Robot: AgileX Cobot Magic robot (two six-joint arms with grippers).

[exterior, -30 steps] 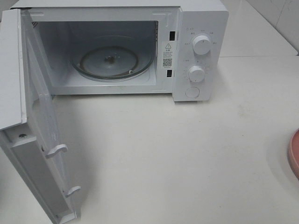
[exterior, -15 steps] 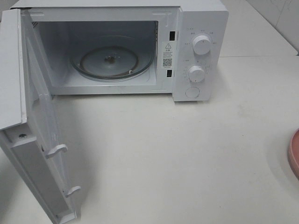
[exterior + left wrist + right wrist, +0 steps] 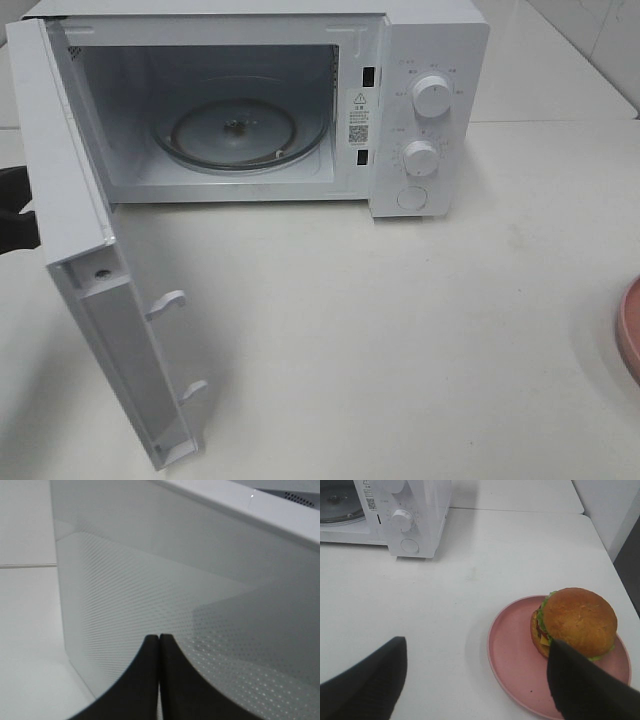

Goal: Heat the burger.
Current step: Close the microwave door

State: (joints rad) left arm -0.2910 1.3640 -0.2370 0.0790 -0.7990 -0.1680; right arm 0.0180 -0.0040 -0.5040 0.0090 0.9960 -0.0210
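The burger, with a golden-brown bun and green lettuce, sits on a pink plate in the right wrist view. Only the plate's rim shows at the right edge of the high view, and the burger is out of that view. My right gripper is open and empty, with the burger close to one finger. The white microwave stands open, with a bare glass turntable inside. My left gripper is shut, its tips against the outer face of the microwave door. It shows dark behind the door.
The white table stretches from the microwave front to the plate. The door's latch hooks stick out toward the table middle. The microwave knobs face forward. The table's far edge shows in the right wrist view.
The microwave door has swung from wide open partway toward the oven. My left gripper has come into the high view behind the door. The plate has not moved.
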